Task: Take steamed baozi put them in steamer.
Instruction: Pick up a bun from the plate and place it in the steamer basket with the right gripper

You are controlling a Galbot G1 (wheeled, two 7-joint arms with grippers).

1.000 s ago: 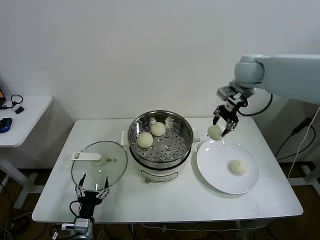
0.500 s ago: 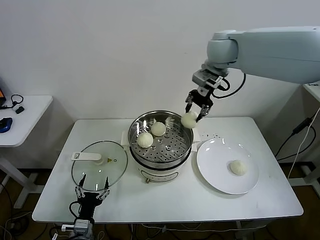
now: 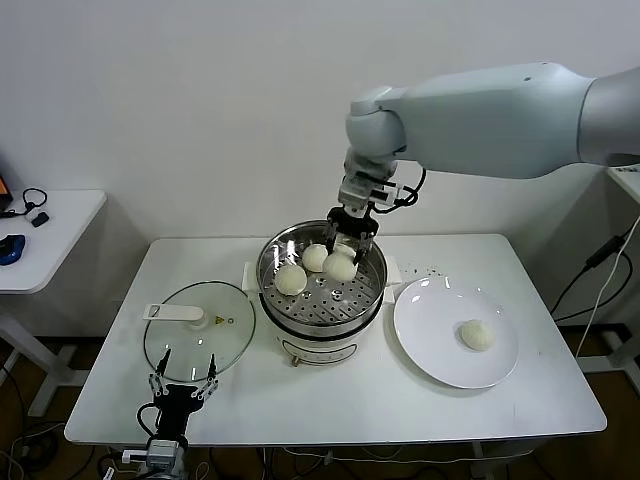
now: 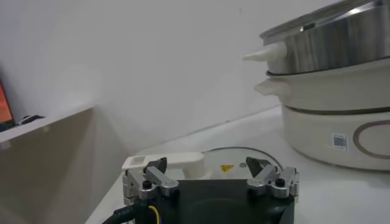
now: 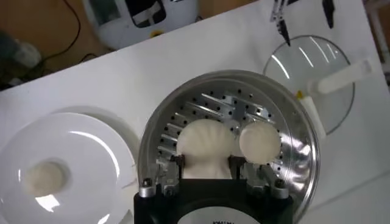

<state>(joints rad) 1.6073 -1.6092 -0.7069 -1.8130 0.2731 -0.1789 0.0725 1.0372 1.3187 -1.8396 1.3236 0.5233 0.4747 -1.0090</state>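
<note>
Your right end effector pinches a baozi up over the steamer, probably for gentle release; left end effector idles spread.

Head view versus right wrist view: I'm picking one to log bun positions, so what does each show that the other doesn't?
Only the head view shows the second baozi in the steamer and the right arm. Only the right wrist view shows close up the right gripper with its jaws shut on the held baozi. Both show the plate with one bun and the glass lid.
</note>
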